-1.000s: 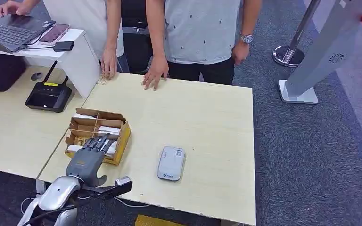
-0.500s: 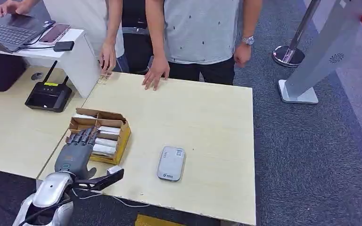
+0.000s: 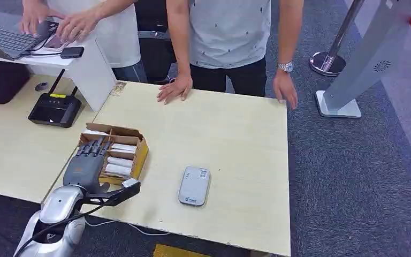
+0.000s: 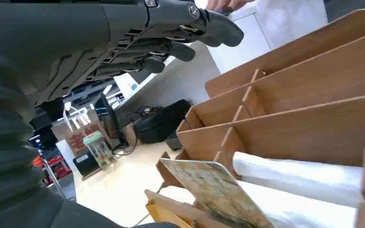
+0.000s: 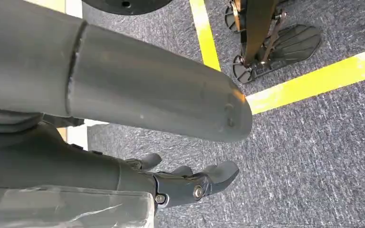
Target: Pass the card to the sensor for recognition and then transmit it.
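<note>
My left hand [image 3: 87, 163] hovers over the near left part of a divided cardboard box [image 3: 140, 155], fingers stretched out and holding nothing. White wrapped rolls [image 3: 119, 161] lie in the box's compartments. In the left wrist view the fingers [image 4: 180, 28] reach above the box dividers [image 4: 304, 71]; a card with a patterned face [image 4: 214, 190] leans in a near slot beside white wrapped rolls. The grey-white sensor [image 3: 194, 185] lies flat on the table to the right of the box. My right hand [image 5: 190, 184] hangs above grey carpet, fingers loosely apart and empty.
Two people stand at the table's [image 3: 235, 128] far edge; one rests a hand [image 3: 174, 89] on it, the other works at a laptop [image 3: 2, 36] next to a phone [image 3: 59, 40]. A black router [image 3: 55, 110] sits on the left desk. A white stand [image 3: 353, 80] is at right.
My left hand slid left and further over the box. One person's hands went from the table to the laptop; the other's hand with the watch dropped beside the table's far right corner.
</note>
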Controlling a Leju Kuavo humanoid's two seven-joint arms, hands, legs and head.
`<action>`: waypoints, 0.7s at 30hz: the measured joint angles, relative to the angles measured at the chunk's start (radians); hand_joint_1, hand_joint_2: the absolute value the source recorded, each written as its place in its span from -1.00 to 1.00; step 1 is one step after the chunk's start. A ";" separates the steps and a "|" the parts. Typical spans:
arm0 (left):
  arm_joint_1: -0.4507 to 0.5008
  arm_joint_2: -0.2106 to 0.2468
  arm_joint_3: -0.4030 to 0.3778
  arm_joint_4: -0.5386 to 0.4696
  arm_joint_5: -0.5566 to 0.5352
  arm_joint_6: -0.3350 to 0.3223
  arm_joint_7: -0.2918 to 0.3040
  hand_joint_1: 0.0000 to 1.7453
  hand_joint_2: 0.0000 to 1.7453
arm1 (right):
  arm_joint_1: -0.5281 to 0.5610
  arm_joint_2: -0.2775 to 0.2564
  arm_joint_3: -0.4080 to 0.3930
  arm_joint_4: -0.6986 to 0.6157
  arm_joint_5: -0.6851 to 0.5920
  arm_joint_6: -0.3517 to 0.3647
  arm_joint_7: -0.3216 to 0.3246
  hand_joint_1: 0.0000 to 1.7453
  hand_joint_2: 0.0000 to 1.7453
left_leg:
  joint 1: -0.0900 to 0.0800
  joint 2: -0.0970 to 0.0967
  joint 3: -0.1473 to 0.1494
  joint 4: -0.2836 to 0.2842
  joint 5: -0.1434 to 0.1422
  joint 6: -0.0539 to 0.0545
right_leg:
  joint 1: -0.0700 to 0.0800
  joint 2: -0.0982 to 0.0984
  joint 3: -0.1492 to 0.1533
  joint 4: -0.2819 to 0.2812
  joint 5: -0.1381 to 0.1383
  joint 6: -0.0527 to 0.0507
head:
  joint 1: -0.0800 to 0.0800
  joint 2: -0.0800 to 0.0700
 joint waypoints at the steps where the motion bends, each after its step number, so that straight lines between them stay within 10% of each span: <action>1: -0.003 -0.001 0.000 0.005 0.000 0.000 -0.001 -1.00 1.00 | 0.000 0.000 0.000 0.000 0.000 0.000 0.000 -1.00 -1.00 | 0.000 0.000 0.000 0.000 0.000 0.000 | 0.000 0.000 0.000 0.000 0.000 0.000 | 0.000 0.000; 6: -0.009 -0.010 0.000 0.012 0.000 -0.003 -0.002 -1.00 1.00 | 0.000 0.000 0.004 0.000 0.000 0.000 0.000 -1.00 -1.00 | 0.000 0.000 0.000 0.000 0.000 0.000 | 0.000 0.000 0.000 0.000 0.000 0.000 | 0.000 0.000; 7: -0.009 -0.010 0.000 0.013 0.000 -0.003 -0.002 -0.76 1.00 | 0.000 0.000 0.005 0.000 0.000 0.000 0.000 -1.00 -1.00 | 0.000 0.000 0.000 0.000 0.000 0.000 | 0.000 0.000 0.000 0.000 0.000 0.000 | 0.000 0.000; 8: -0.010 -0.011 0.000 0.013 0.000 -0.003 -0.002 1.00 1.00 | 0.000 0.000 0.005 0.000 0.000 0.000 0.000 -1.00 -1.00 | 0.000 0.000 0.000 0.000 0.000 0.000 | 0.000 0.000 0.000 0.000 0.000 0.000 | 0.000 0.000; 21: -0.013 -0.017 0.000 0.014 0.000 -0.015 0.005 1.00 1.00 | 0.000 0.000 0.005 0.000 -0.003 -0.001 0.005 -1.00 -1.00 | 0.000 0.000 0.000 0.000 0.000 0.000 | 0.000 0.000 0.000 0.000 0.000 0.000 | 0.000 0.000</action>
